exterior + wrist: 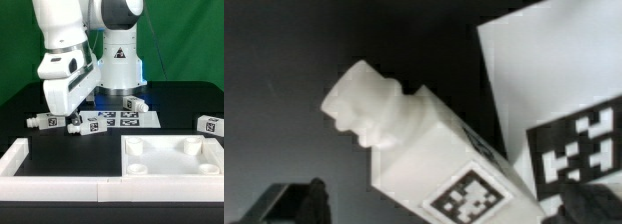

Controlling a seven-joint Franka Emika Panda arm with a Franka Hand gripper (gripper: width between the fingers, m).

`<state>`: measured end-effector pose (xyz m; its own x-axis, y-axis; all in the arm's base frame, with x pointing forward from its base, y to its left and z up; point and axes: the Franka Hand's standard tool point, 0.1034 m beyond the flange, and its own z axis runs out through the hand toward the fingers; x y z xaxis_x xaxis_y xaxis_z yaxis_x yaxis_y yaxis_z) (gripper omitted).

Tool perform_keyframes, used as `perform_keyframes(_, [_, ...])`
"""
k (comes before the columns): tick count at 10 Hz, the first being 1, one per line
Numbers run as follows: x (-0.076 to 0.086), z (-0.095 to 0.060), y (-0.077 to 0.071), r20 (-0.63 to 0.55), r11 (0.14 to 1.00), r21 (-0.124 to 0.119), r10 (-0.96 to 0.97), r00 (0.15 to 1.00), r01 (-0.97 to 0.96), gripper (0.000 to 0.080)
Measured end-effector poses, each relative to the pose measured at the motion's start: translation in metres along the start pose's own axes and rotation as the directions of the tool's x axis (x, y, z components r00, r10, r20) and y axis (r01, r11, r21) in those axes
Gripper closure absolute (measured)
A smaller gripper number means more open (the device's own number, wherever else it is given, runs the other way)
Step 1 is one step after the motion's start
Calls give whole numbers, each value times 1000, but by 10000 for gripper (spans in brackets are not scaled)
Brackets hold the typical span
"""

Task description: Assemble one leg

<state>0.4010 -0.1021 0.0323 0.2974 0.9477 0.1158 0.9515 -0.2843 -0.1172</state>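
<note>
Item: one leg [402, 140], tagged, was recorded lying on the table [60, 140] at centre left of the exterior view, just beside the marker board [122, 118].
Gripper [72, 117]: was found spread, straddling the leg, not yet closed.
Risk: the leg lay slantwise between the fingers, so it was judged liable to be twisted or squeezed out on closing.
Panel [170, 160], lower right: no leg was seen in its round sockets.

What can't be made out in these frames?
- End effector: the wrist view crops the fingers.
- Leg: one end cropped by the wrist view's edge.
- Far leg: tag too small to read in the exterior view.
</note>
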Motion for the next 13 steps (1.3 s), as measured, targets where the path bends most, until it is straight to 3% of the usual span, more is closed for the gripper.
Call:
perform_keyframes(1, [2, 5, 0, 24, 999, -29, -38, 999, 39, 151])
perform_keyframes(2, [3, 14, -5, 38, 998, -36, -41, 998, 42, 151])
perform_keyframes(5, [4, 24, -1, 37, 999, 22, 22, 999, -23, 151])
perform_keyframes(6, [2, 24, 0, 45, 1000, 13, 11, 999, -11, 278])
perform_keyframes(7, [1, 25, 0, 49, 1000, 15, 9, 999, -10, 278])
perform_keyframes(9, [0, 25, 0, 55, 1000, 17, 9, 998, -10, 516])
perform_keyframes(11, [0, 25, 0, 55, 997, 8, 81, 995, -81, 515])
perform_keyframes(13, [3, 24, 2, 50, 961, -28, 275, 960, -274, 515])
